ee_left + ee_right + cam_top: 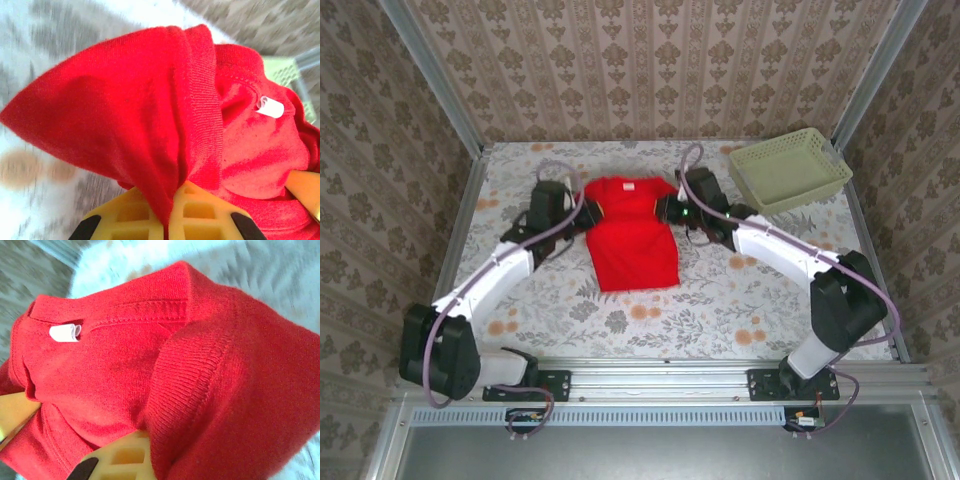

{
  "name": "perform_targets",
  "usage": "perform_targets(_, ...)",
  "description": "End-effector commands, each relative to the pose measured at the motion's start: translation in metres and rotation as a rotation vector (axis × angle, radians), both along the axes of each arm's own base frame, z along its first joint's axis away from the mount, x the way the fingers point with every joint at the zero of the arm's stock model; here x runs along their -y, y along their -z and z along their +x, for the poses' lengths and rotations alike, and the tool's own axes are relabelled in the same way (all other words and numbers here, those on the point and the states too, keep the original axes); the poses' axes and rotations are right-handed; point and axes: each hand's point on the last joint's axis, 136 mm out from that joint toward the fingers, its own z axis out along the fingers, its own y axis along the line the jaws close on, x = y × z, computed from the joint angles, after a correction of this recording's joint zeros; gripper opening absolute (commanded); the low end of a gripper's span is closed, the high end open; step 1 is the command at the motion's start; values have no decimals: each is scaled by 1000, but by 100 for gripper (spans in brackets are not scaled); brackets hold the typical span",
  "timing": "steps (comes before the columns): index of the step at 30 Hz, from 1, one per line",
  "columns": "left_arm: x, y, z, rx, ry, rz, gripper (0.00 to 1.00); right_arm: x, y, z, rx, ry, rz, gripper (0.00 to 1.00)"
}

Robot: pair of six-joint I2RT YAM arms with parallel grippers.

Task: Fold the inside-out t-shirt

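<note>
Stretching the left arm (490,275) forward and inward over the floral tablecloth (720,290), elbow low, clamping the left gripper (584,212) onto a bunched fold of the inside-out t-shirt (632,235) at its left shoulder. Pinching soft, ribbed red knit between yellow latticed fingers (135,215), one white label (270,107) curling near the collar. Held up over mid-table between two arms, hem toward the bases. Mirroring with the right arm (780,250), squeezing the right gripper (665,208) tight on the right shoulder cloth. Sitting far right: one pale green perforated basket (790,170).
</note>
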Motion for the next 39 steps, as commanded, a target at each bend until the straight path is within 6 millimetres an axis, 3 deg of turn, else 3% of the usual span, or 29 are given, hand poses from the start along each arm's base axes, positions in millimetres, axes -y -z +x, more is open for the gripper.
perform_targets(1, -8, -53, 40, 173, 14, 50, 0, 10, -50, 49, 154, 30, -4, 0)
perform_targets(2, -8, -66, 49, 214, 16, 61, 0, 7, -60, 62, 183, 30, -1, 0)
perform_targets(5, -8, -79, 65, 297, 14, 91, 0, -6, -68, 89, 253, 5, -4, 0)
perform_targets(9, 3, -48, 53, 305, 73, 69, 0, -16, -28, 92, 221, -24, 1, 0)
perform_targets(12, 18, -7, 18, 269, 145, 85, 0, -17, 10, 65, 194, -56, -7, 0)
perform_targets(16, 41, 36, -48, 241, 229, 109, 0, -12, 46, 9, 147, -97, -37, 0)
perform_targets(20, 38, 68, -102, 197, 216, 148, 0, 1, 76, -51, 67, -88, -92, 0)
perform_targets(23, 29, 87, -121, 140, 187, 175, 0, 5, 93, -80, 29, -72, -127, 0)
perform_targets(26, 10, 100, -124, 89, 117, 221, 0, 9, 102, -88, 2, -43, -133, 0)
perform_targets(30, -15, 118, -120, 12, 8, 290, 5, 15, 108, -85, -14, 2, -155, 0)
perform_targets(35, -19, 128, -106, -47, -33, 326, 7, 27, 117, -76, -41, 85, -211, 0)
perform_targets(39, -20, 146, -96, -133, -50, 349, 16, 30, 134, -73, -109, 106, -259, 0)
